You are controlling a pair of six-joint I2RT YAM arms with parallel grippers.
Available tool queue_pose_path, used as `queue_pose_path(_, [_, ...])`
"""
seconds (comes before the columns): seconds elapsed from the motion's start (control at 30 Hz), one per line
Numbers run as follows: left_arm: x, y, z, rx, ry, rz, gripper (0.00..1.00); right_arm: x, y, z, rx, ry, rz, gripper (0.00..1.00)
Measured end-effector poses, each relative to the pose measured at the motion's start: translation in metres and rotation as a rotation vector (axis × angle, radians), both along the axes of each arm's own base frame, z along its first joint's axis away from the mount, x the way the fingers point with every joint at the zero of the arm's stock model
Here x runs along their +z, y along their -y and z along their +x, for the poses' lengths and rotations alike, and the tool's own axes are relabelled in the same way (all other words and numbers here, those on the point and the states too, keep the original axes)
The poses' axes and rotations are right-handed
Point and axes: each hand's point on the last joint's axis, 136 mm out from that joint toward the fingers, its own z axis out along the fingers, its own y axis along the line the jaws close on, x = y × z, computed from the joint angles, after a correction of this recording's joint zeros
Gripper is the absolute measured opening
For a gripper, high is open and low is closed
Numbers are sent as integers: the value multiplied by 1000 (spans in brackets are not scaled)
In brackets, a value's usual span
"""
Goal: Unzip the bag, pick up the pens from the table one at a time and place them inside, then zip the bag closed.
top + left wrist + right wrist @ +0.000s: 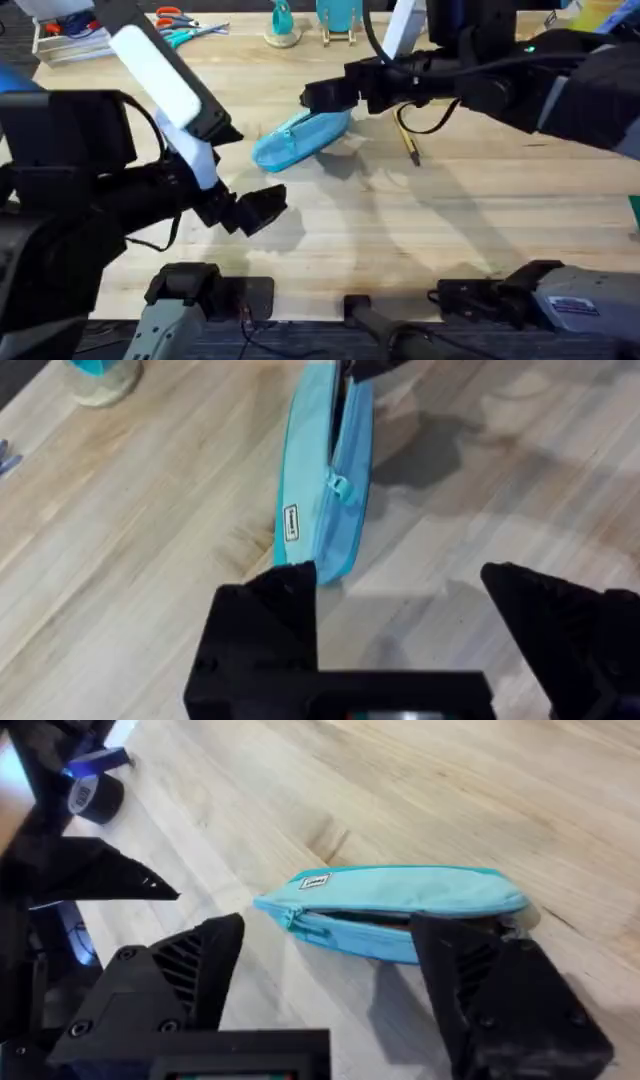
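On the table [480, 210] lies the bag [300, 138], its small label unreadable, both arms' jaws open.

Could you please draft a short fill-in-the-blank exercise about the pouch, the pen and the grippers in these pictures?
1. The bag lying on the table is light ____ in colour.
2. The pen lies on the wood, outside the bag, under the ____ arm.
3. The left gripper hangs with its fingers ____, holding nothing.
4. The right gripper hovers over the bag with its fingers ____.

Missing words: blue; right; open; open
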Motion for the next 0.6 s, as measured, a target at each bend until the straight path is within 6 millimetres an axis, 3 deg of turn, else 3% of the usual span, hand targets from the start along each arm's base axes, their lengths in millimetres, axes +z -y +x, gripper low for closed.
queue_pose_path(0.23, [-1, -6, -1, 33, 7, 27, 994, -18, 8, -13, -1, -94, -51, 996])
queue_pose_path(0.47, [-1, -7, -1, 34, 7, 28, 994, -15, 8, -15, 40, -71, -56, 996])
queue_pose_path(0.6, [-1, -7, -1, 34, 7, 28, 994, 0, 10, -17, 99, -33, -98, 996])
